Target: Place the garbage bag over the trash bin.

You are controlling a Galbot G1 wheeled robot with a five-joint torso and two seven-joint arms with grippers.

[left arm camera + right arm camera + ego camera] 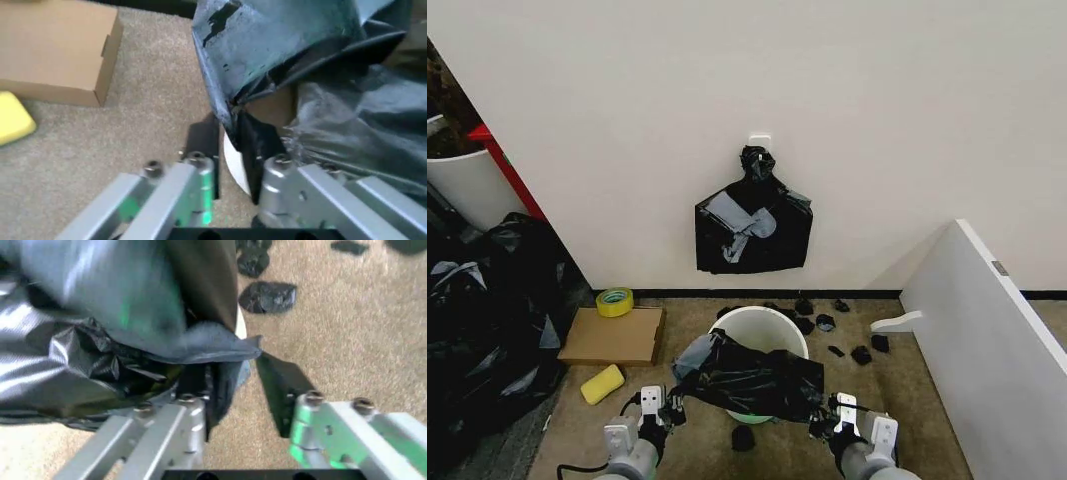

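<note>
Black plastic, thin and glossy, forms the garbage bag (749,378), which lies draped across the near half of the trash bin (762,330), a pale round bucket standing on the carpet (697,440) near the wall (727,100); the far arc of the rim is bare. The left gripper (670,408) sits at the bag's left end and the right gripper (827,418) at its right end, both well above the carpet beside the bucket's near wall. In the left wrist view the left gripper (230,167) has its jaws spread, with a fold of the bag (300,90) and a sliver of the bin's wall (235,162) lying in the gap; no pinch is visible. In the right wrist view the right gripper (247,400) is likewise spread, the bag (93,330) hanging against one finger (187,415), the other finger standing apart. The step in hand appears to be spreading the bag's mouth over the rim. The next move likely calls for a firm grip on each edge and a stretch wide enough to clear the far rim. A cardboard box (614,335), a yellow sponge (602,384) and a roll of tape (614,301) lie on the carpet's left side.
</note>
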